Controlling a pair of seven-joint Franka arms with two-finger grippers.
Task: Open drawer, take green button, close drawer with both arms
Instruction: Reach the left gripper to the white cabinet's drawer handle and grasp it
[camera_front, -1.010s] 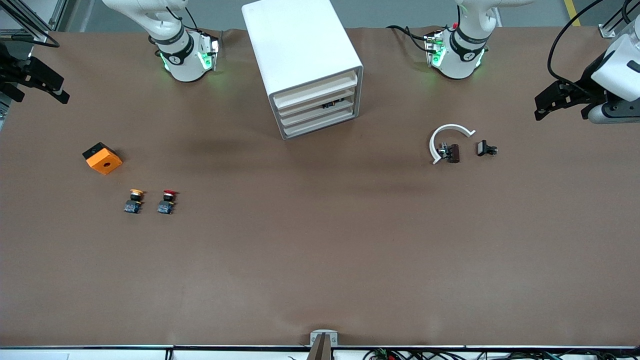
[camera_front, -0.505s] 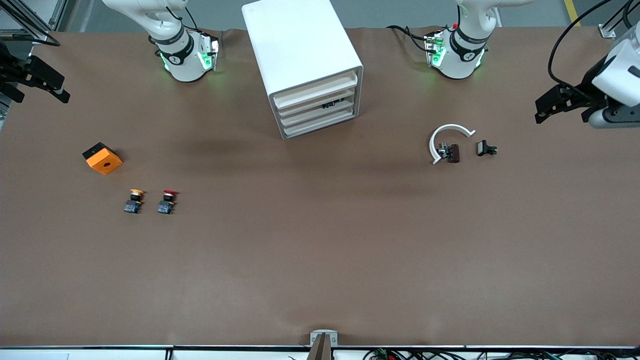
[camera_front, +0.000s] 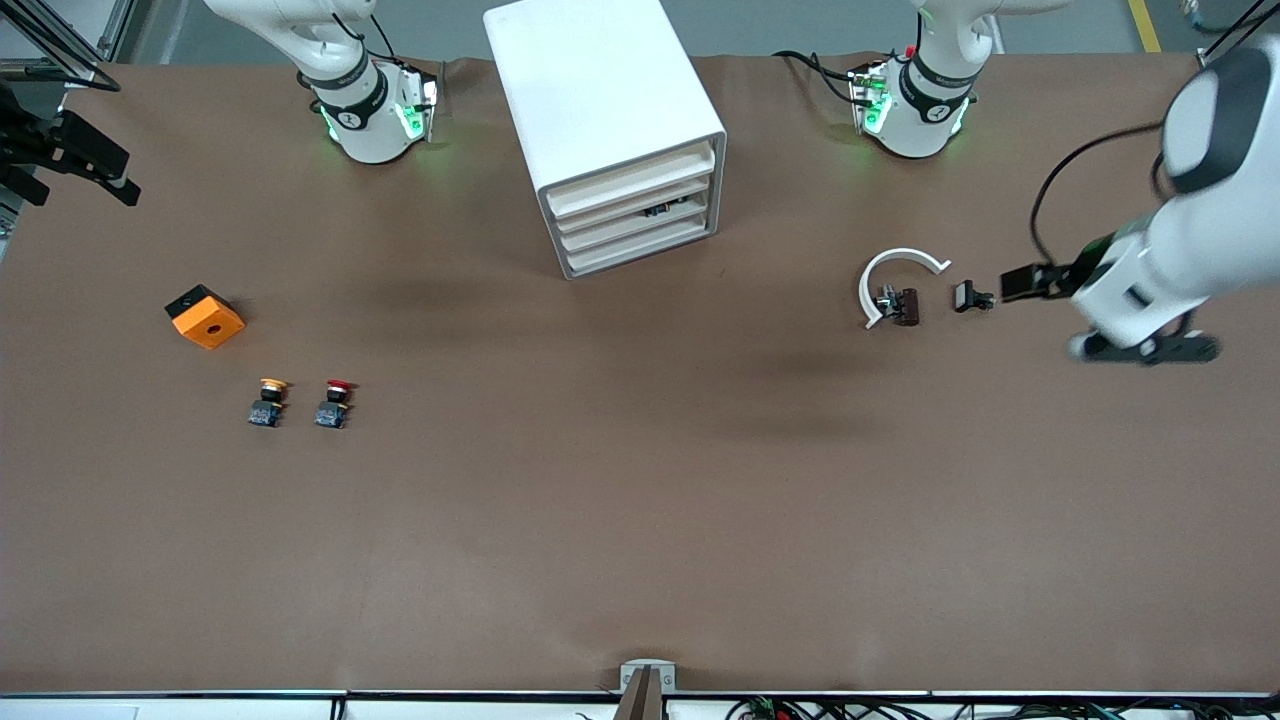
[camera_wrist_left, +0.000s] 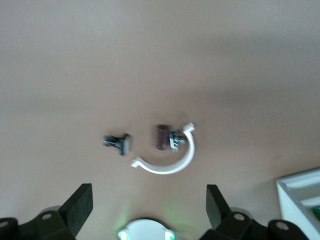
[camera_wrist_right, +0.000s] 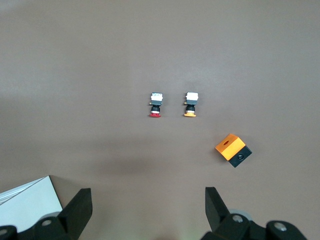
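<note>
The white cabinet (camera_front: 600, 110) stands between the arm bases, its four drawers (camera_front: 632, 186) all pushed in. A dark bit (camera_front: 660, 210) shows in a gap between the drawers. The green button is hidden. My left gripper (camera_front: 1022, 283) is open and empty, well above the table beside a small black part (camera_front: 970, 296), toward the left arm's end. Its fingers (camera_wrist_left: 80, 207) frame the small parts in the left wrist view. My right gripper (camera_front: 95, 165) is open and empty, and waits at the right arm's end of the table.
A white curved piece (camera_front: 895, 275) and a brown part (camera_front: 905, 306) lie by the black part. An orange block (camera_front: 205, 316), a yellow-capped button (camera_front: 267, 402) and a red-capped button (camera_front: 334, 402) lie toward the right arm's end.
The left arm has swung down and inward, bringing its gripper lower, still well above the table. The right arm has not moved.
</note>
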